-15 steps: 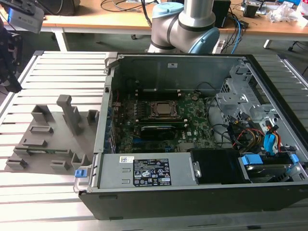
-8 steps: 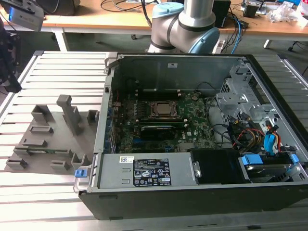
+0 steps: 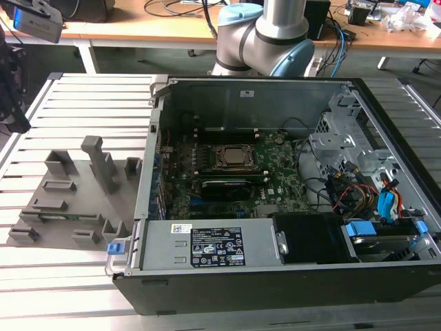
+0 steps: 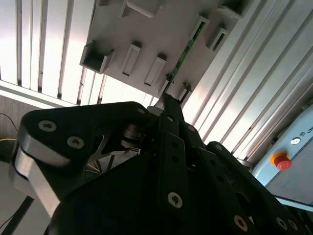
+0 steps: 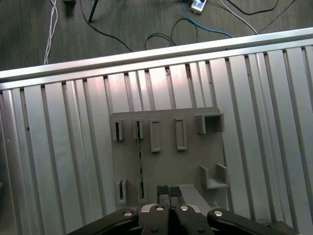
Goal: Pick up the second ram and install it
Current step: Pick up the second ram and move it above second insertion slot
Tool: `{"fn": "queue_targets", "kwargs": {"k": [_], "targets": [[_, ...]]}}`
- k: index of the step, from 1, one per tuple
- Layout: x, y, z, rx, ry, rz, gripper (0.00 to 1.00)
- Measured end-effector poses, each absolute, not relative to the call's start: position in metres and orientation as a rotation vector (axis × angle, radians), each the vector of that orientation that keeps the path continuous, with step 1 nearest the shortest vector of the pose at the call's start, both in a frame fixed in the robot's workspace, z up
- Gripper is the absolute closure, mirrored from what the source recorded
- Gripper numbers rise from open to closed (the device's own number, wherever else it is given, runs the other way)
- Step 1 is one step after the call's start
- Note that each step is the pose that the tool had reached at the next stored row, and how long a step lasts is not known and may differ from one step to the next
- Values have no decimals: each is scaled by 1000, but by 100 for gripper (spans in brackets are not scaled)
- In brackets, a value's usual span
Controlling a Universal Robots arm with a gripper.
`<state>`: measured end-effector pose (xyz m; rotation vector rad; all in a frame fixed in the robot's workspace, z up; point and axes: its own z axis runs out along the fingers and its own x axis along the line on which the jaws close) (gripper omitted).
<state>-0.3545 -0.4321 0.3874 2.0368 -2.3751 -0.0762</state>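
Observation:
The second ram (image 5: 141,164) is a thin green stick standing on edge in slots of the grey holder plate (image 5: 188,161). In the second wrist view the ram (image 4: 184,51) runs slantwise across that plate (image 4: 146,29). My gripper (image 5: 168,192) hovers well above the plate, its two black fingertips pressed together with nothing between them. The stick lies a little aside from the fingertips' line. In the exterior view the plate (image 3: 69,200) lies at the left of the open computer case (image 3: 275,179), and my dark wrist assembly (image 3: 9,86) hangs over the left edge.
The plate carries several grey upright blocks (image 3: 103,162) and empty slots (image 5: 155,134). It lies on a ribbed aluminium table (image 5: 63,161). Inside the case are the motherboard with its processor socket (image 3: 233,157) and a black card (image 3: 224,186). Cables (image 5: 161,36) trail on the floor beyond the table.

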Motion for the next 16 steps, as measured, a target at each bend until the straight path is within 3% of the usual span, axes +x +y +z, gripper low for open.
{"fn": "queue_targets", "kwargs": {"k": [4, 16], "targets": [[-354, -432, 387, 2037, -2375, -76, 70], [-354, -432, 385, 2114, -2304, -76, 70]]}}
